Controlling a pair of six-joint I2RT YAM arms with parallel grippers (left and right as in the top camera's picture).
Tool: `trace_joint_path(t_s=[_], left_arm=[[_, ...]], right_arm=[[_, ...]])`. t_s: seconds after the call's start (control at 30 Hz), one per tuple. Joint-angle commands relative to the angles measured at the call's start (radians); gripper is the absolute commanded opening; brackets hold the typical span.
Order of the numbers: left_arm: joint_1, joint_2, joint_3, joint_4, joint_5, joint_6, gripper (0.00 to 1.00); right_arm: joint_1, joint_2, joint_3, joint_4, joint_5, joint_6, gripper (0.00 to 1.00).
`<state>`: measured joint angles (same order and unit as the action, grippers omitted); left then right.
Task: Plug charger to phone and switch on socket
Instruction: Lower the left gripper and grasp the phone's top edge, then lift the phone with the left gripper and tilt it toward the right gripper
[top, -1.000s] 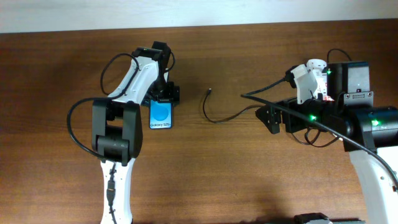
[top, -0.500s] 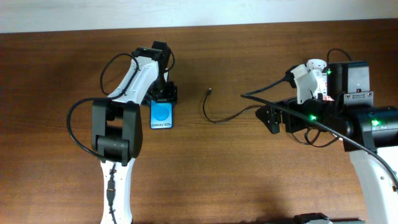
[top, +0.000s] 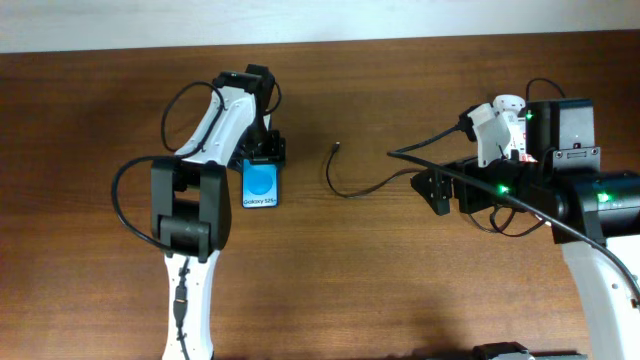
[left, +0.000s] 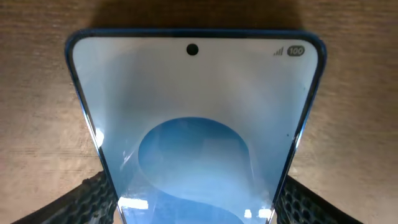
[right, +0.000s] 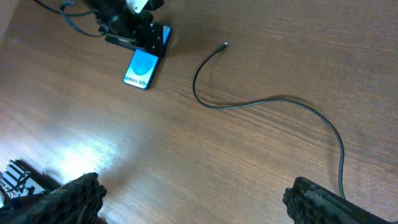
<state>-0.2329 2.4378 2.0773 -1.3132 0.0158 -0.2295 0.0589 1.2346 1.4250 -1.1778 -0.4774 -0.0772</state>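
Tabletop (top: 380, 285): dark wood, carrying everything listed. Right arm (top: 600, 200): white and black, at the right edge. Socket (top: 497, 125): white strip with red markings, far right, partly under the right arm. It is rigid and I judge it heavy enough to stay put under a press, though no switch reads clearly. Right hand (top: 437, 190): spread wide and empty, just left of the socket, with the cable running off toward it. Left hand (top: 266, 152): pinching the phone by its two long edges around the middle. Phone (top: 260, 186): flat on the tabletop left of centre, blue screen up, lettering toward the near side. It is stiff, glassy, likely slippery and breakable, so the side edges suit a hold. That hold leaves the near short end free, where I judge the port sits, though no view shows it. Charger (top: 352, 195): thin black cable in a loose curve between phone and socket, apart from the phone. It is light and limp, so it is best pinched close behind the tip, or it will flop. Connector tip (top: 338, 148): small, stiff, lying free on the wood. Only the overhead view shows the socket. Only the left wrist view shows the pads (left: 93, 196) against the phone's edges. Only the right wrist view shows the fingers (right: 68, 196) parted over bare wood.
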Motion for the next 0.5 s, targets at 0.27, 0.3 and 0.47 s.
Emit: trace_joint_path(t_s=[0.27,0.3,0.47], left_arm=[[0.000,0.000,0.287,-0.130,0.034,-0.017,0.46],[0.000,0.000,0.302,-0.137,0.050,-0.018,0.32],[0.001,0.000,0.333,-0.156,0.106,-0.164,0.00]], right_arm=[[0.006,0.002,0.016,0.000,-0.009,0.006,0.98],[0.006,0.002,0.016,0.000,-0.009,0.006,0.98],[0.006,0.002,0.016,0.000,-0.010,0.007,0.98]])
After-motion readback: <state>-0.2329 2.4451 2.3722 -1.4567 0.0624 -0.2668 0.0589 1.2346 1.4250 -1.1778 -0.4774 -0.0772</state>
